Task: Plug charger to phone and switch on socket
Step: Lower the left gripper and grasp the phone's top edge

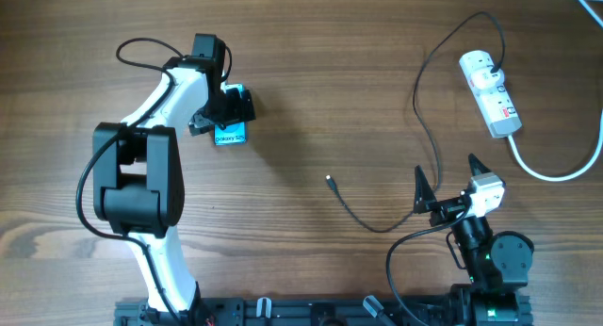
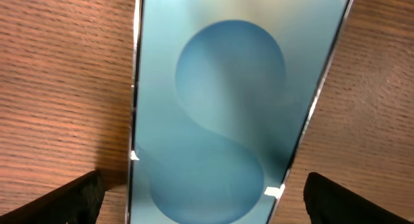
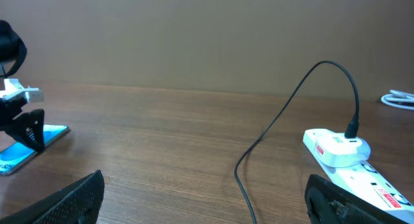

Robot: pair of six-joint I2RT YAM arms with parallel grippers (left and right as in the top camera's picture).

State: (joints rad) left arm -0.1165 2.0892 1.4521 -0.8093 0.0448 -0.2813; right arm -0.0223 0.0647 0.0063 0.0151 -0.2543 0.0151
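Observation:
The phone [image 1: 232,134] lies flat on the table at the left, and its teal-blue screen [image 2: 220,107] fills the left wrist view. My left gripper [image 1: 226,109] is right over it, open, with one finger on each side of the phone [image 2: 204,201] and a gap to each edge. The charger's black cable [image 1: 422,119] runs from a white plug head [image 1: 490,78] seated in the socket [image 1: 497,107] to its connector tip [image 1: 330,181] lying loose mid-table. My right gripper [image 1: 446,168] is open and empty, and the cable [image 3: 244,182] lies on the table below it.
The socket's thick white cord [image 1: 556,171] curves off to the right edge. The socket [image 3: 372,185] and plug head [image 3: 336,146] sit close to my right finger. The phone [image 3: 29,143] and left gripper show far left in the right wrist view.

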